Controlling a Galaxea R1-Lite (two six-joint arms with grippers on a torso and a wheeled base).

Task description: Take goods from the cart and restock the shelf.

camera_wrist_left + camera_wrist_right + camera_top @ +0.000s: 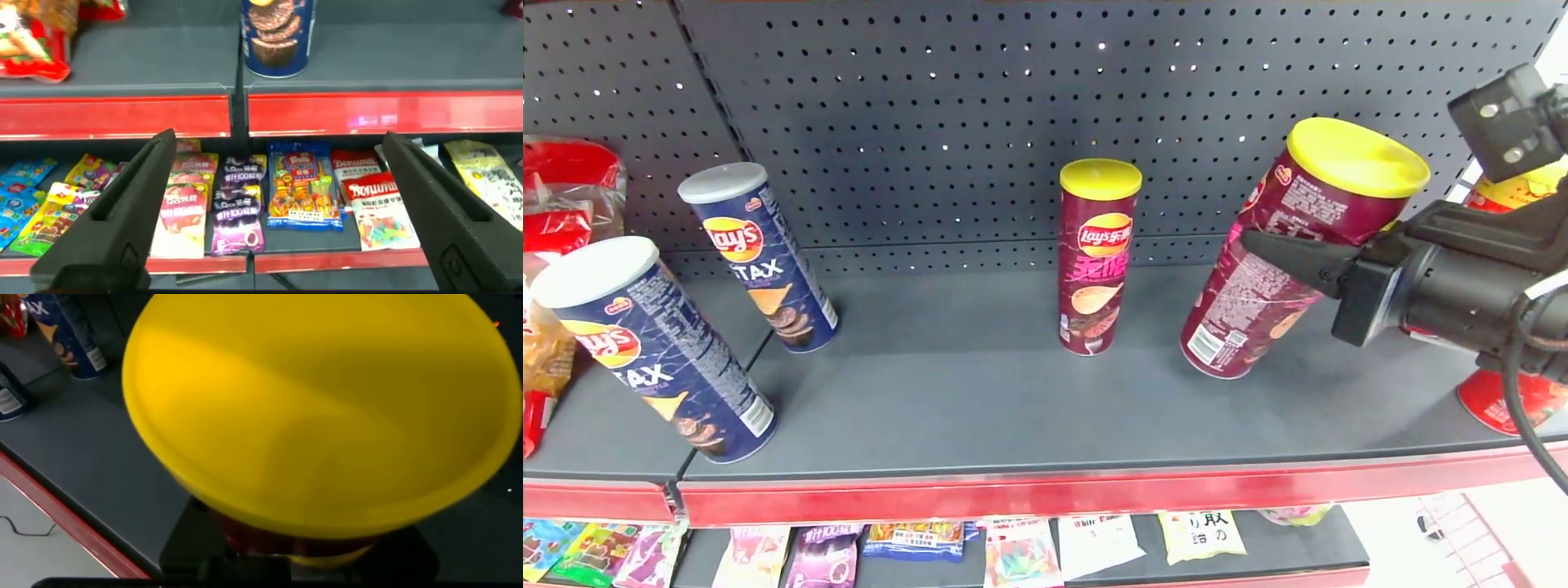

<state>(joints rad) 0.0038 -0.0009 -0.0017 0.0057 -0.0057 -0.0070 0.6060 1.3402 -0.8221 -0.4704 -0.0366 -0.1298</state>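
Head view: the right gripper (1262, 245) is clenched around a yellow-lidded maroon can (1241, 327), whose base is held above the shelf (980, 408), at 3 o'clock of an upright maroon can (1094, 261). A rear blue can (760, 253) and a front blue can (662, 351) stand toward 9 o'clock. In the left wrist view, the left gripper (279, 137) hangs released before candy bags (298, 196).
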